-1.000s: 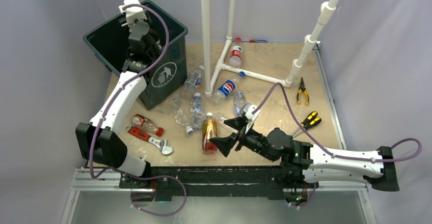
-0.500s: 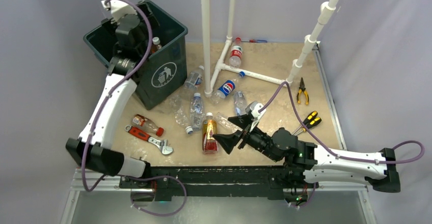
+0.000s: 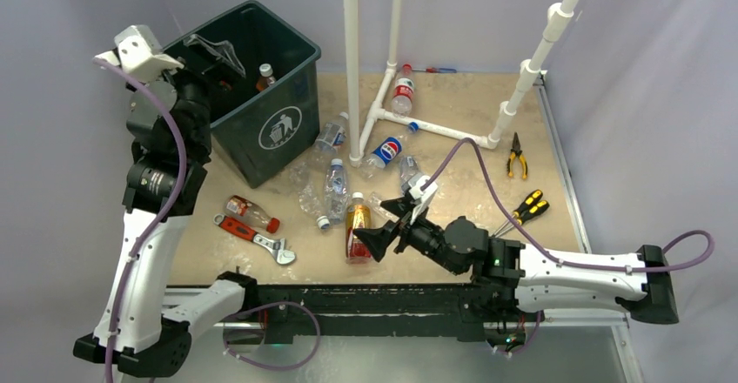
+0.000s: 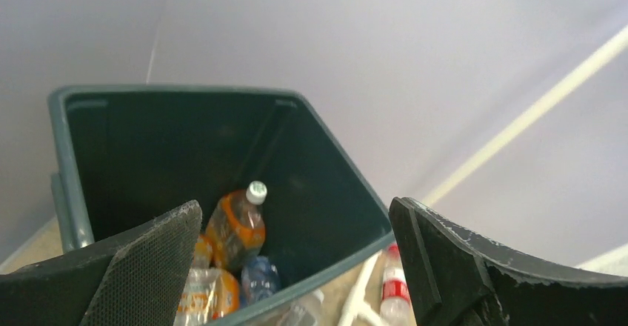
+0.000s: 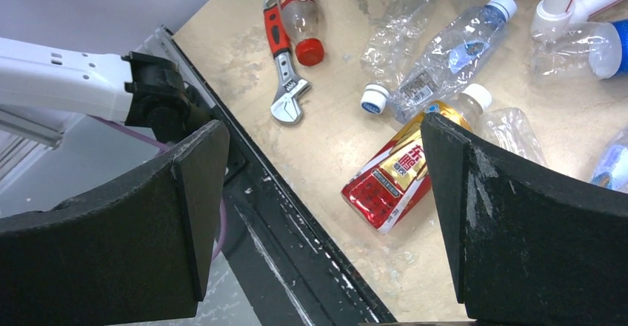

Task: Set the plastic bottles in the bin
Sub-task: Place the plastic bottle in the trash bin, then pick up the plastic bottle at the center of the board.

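The left gripper (image 4: 295, 215) hangs spread wide and empty at the rim of the bin (image 3: 278, 126), where an orange bottle (image 4: 235, 230) leans among others; the right gripper (image 5: 323, 130), equally wide, hovers above a red-and-gold bottle (image 5: 389, 178) lying on the table (image 3: 461, 96); clear bottles (image 3: 335, 183) lie near the bin.

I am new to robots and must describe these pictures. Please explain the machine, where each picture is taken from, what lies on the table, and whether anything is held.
Two robot arms stand at the table's near edge. One picture looks down from above; two come from wrist cameras, framed by black fingers. On the beige table lie clear plastic bottles, a red-handled wrench and yellow-handled pliers. More bottles lie inside the dark green plastic bin. The left tool is open near the bin's top; the right tool is open near a red-and-gold labelled bottle. Neither holds anything.
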Available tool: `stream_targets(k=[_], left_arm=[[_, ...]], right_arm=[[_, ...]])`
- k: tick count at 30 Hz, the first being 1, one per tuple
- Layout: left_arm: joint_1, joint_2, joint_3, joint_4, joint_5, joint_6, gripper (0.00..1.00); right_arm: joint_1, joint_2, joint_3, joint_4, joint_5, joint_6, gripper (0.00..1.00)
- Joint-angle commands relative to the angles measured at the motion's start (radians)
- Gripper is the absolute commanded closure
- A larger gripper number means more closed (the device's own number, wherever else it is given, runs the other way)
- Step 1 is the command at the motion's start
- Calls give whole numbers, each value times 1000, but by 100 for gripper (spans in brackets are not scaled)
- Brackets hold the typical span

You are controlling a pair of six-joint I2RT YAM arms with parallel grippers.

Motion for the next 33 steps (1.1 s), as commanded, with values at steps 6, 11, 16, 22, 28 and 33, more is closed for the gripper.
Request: stream_targets(k=[6,11,16,22,28,33], left_arm=[[3,3,-57,-247,212,-63,1],[-3,-30,-125,-296,310,-37,1],[-112,-105,-254,-271,300,-39,1],[-392,-109,-346,-267,135,-88,1],[-544,-127,-441,-247,97,-143,1],[-659,-124,-536,-220,67,-203,1]], right_arm=[[-4,87,81,16,87,51,1],[-141,154,122,-126,41,174,2],[-268,177,76,-164,-40,271,5],[-326,242,54,-215,-12,344,5],[-353,258,-7,-251,0,422,7],[-357,243,-51,-247,-27,463,8]])
